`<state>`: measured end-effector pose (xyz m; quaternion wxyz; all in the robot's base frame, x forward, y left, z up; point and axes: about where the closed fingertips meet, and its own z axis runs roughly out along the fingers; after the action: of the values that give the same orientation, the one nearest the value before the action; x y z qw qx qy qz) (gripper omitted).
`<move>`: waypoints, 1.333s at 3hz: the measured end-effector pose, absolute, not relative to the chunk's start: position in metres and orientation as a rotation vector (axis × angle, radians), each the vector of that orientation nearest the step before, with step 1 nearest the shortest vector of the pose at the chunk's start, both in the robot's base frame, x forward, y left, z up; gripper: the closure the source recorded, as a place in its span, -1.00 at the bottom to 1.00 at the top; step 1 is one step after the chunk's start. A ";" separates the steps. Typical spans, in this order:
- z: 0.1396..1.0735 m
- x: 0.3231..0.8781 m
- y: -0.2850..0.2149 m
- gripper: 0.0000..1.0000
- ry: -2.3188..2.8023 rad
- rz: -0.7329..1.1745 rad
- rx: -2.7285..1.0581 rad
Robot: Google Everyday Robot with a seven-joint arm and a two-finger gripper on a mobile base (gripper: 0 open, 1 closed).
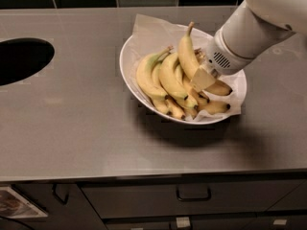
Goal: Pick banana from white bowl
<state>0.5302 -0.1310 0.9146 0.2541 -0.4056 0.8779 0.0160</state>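
While the white bowl point(123, 72) sits on grey counter point(72, 121), tool point(203, 79) within grips banana point(187, 54).

Cream gripper point(203, 78) sits over the white bowl point(125, 61), toward the back right corner of the grey bench point(72, 128). The banana point(187, 56) is evenly yellow and pale-stemmed, and the neighbouring banana point(146, 73) shows a green patch.

One white bowl point(125, 56) on one counter point(72, 123) holds at least six bananas point(170, 75). One end effector point(202, 79) reaches into the bowl among them.
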 end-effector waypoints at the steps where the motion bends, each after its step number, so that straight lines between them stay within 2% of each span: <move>1: 0.926 0.526 -0.129 1.00 2.338 0.040 -1.107; 4: 0.984 0.499 -0.114 1.00 2.011 0.201 -1.373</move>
<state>0.4990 -0.1142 0.9844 0.3421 -0.5279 0.7735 0.0772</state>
